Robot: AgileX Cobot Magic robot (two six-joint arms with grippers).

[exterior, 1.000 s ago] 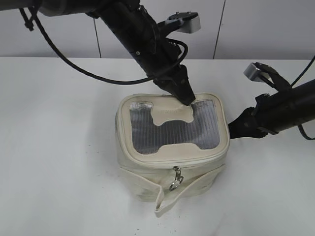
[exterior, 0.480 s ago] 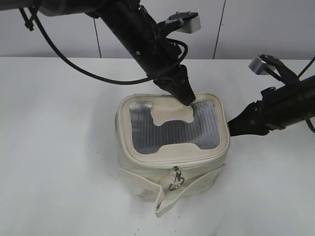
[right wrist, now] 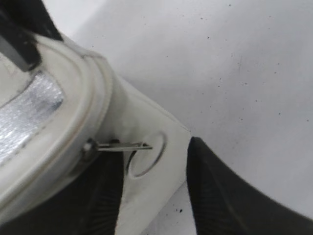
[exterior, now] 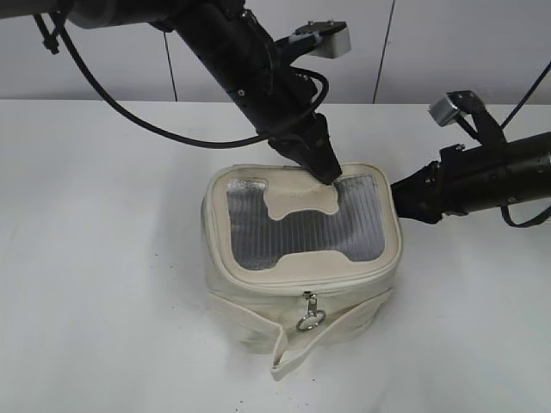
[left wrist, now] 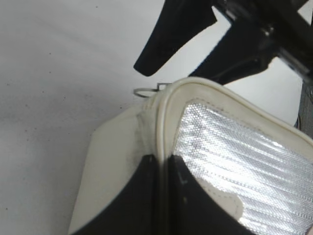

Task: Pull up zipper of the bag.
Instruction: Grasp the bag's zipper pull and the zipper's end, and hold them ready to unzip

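Bag (exterior: 301, 258) mid-table (exterior: 103, 258), a gripper on either side.

Left gripper (exterior: 325, 172) sits on its rear rim; right gripper (exterior: 398, 200) lies beside its right side.

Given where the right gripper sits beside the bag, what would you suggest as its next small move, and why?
Probably ease the right gripper forward and close on the zipper pull. Its fingers are open on either side of the ring without touching it, while the left gripper pins the bag rim.
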